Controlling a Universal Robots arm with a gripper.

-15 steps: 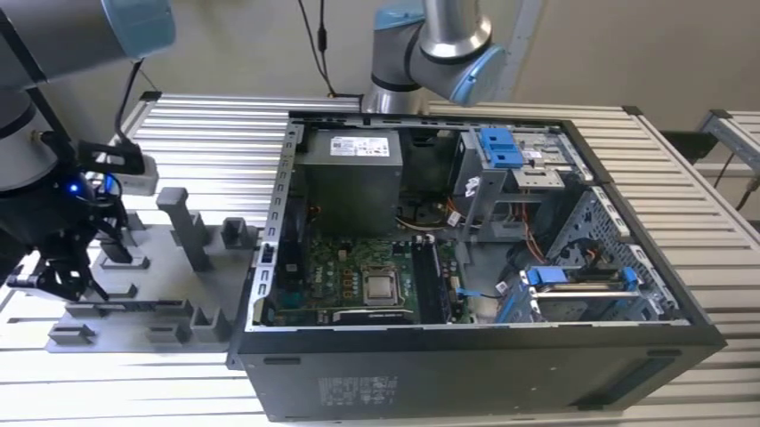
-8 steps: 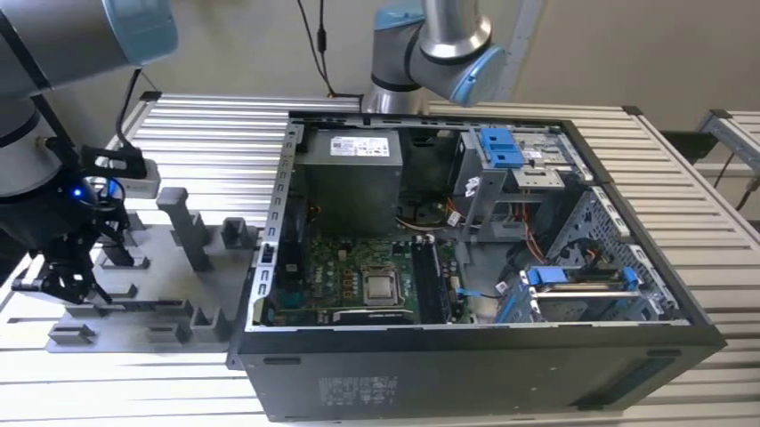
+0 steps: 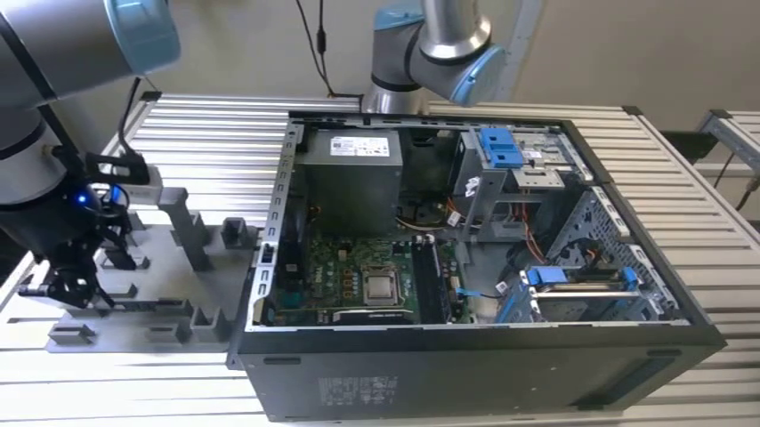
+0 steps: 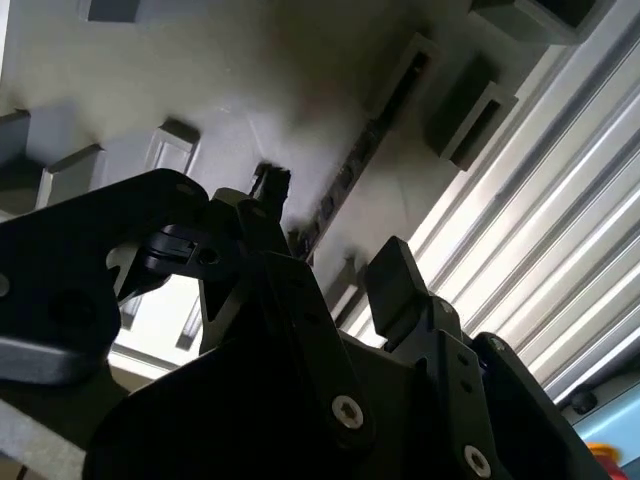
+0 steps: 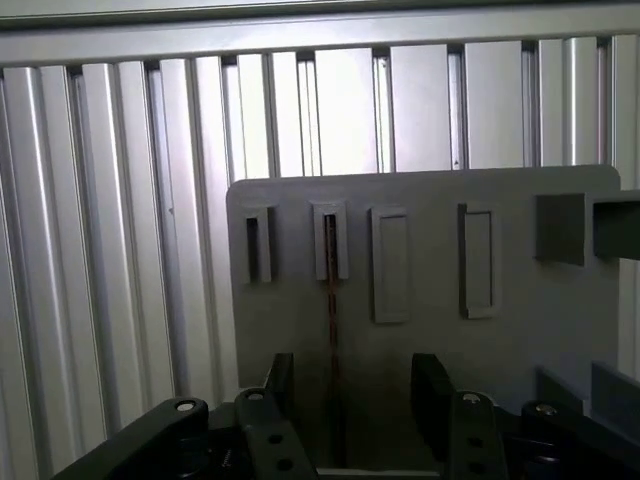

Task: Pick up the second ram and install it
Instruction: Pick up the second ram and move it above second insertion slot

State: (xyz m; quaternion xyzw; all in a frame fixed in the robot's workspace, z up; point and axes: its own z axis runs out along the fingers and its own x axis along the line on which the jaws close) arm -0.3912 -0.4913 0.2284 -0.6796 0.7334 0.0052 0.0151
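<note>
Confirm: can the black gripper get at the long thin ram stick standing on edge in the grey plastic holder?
Probably yes. The gripper hangs open just over the grey holder, one finger to each side of the ram stick in the first wrist view, with nothing between them and it.

Slatted table [image 3: 214, 124] bears case [image 3: 475, 382], (grey) holder [image 3: 152, 308].

Exterior view: the arm [image 3: 30, 62] is built of silver-grey tubular links with rounded pale blue caps [image 3: 142, 31] at the joints. Its wrist section is a black housing that carries a small blue light [image 3: 81, 197] and looped black cables [image 3: 116, 191]. The gripper [image 3: 66, 283] is matt black throughout. Both wrist views: the fingers [image 5: 430, 395] are blocky, flat-sided black links, pinned at their joints and fastened with silver round-headed screws [image 4: 346, 408].
</note>
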